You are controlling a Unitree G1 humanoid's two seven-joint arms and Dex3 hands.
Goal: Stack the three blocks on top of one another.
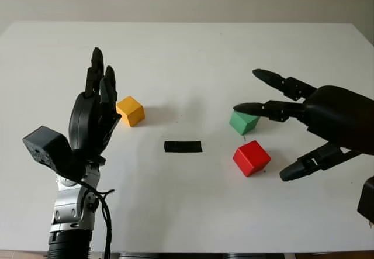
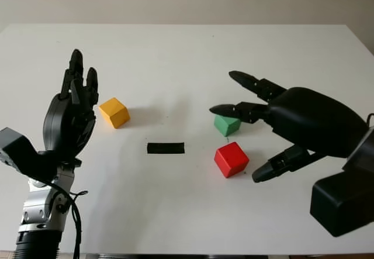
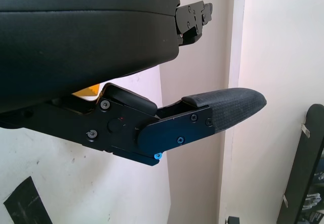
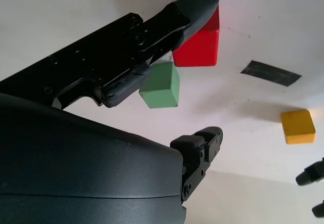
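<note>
Blocks, three in count, one of each colour, all cube-shaped with smooth matte faces and slightly rounded edges; none is stacked. Red block (image 1: 252, 158): lies on the table right of centre, turned corner-forward. Green block (image 1: 243, 121): lies just behind the red one, near it but apart. Yellow block (image 1: 130, 111): lies left of centre, well apart from the other two.

Tape strip (image 1: 183, 147), one: black, flat, rectangular, stuck to the table between the yellow block and the red-green pair.

Right hand (image 1: 274, 124), one: black, glossy shell with three jointed fingers. It is open, holding nothing, and hovers beside the green and red blocks; one fingertip (image 1: 242, 108) stands over the green block, and whether it touches cannot be told.

Left hand (image 1: 96, 104), one: black, open, fingers pointing upward, holding nothing, just left of the yellow block.

Table (image 1: 187, 48), one: white, smooth, matte top, bearing all items.
</note>
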